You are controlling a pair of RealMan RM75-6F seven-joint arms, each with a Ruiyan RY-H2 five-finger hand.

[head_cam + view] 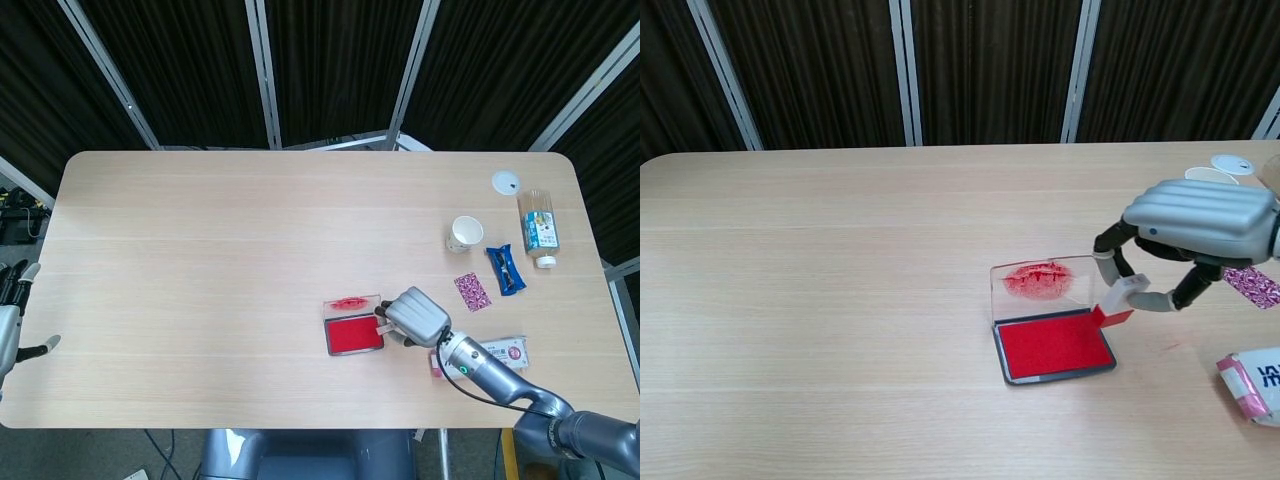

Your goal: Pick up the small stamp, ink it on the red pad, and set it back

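My right hand [1196, 225] [414, 315] pinches the small stamp [1119, 303], a white block with a red base, tilted in the air over the right edge of the red ink pad [1052, 346] [353, 335]. The pad lies open in its grey case with the clear, red-smeared lid [1042, 283] standing up behind it. In the head view the hand hides most of the stamp. My left hand [14, 310] hangs open off the table's left edge, holding nothing.
A pink-and-white packet [1252, 380] [496, 354] lies right of the pad. Further right and back stand a paper cup [464, 234], a pink patterned sachet [472, 292], a blue wrapper [506, 269], a lying bottle [540, 227] and a white lid [505, 181].
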